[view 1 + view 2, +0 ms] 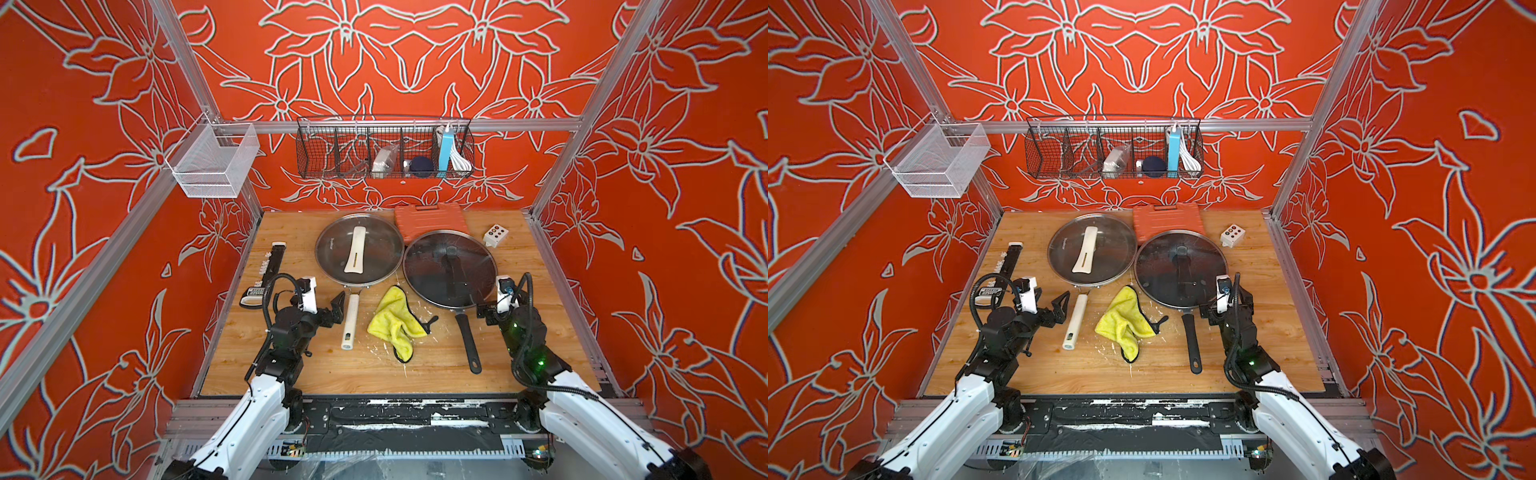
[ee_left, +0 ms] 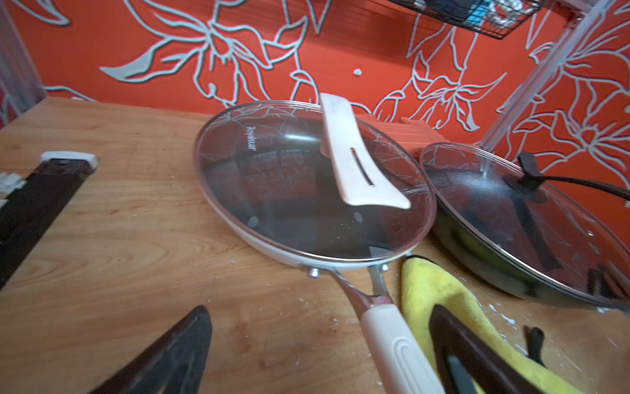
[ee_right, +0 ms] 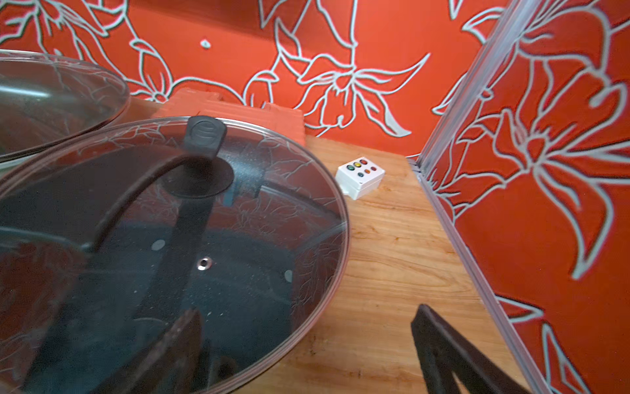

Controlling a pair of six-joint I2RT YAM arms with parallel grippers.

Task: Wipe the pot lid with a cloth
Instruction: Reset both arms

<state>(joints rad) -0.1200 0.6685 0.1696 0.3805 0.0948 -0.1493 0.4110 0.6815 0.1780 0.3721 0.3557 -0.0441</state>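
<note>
The wooden table is walled on three sides, and its barest stretch is the near strip in front of both arms. A narrower lane of wood runs between the black pan's glass lid and the right-hand frame rail. The cloth lies crumpled on the wood between the white pan handle and the black pan handle. Its far corner reaches up near the rims of both pans. It is fluffy yellow and folded over itself, its thin black edging curling along the side, with white flecks on the wood around it. The white-handled glass lid sits on its pan behind it. The left gripper has its fingers spread wide just beside the white pan handle; whether they touch it I cannot tell. The right gripper is also spread wide, by the black pan's rim. In the left wrist view a dark finger covers part of the cloth. The contents of the wire basket are hard to make out.
</note>
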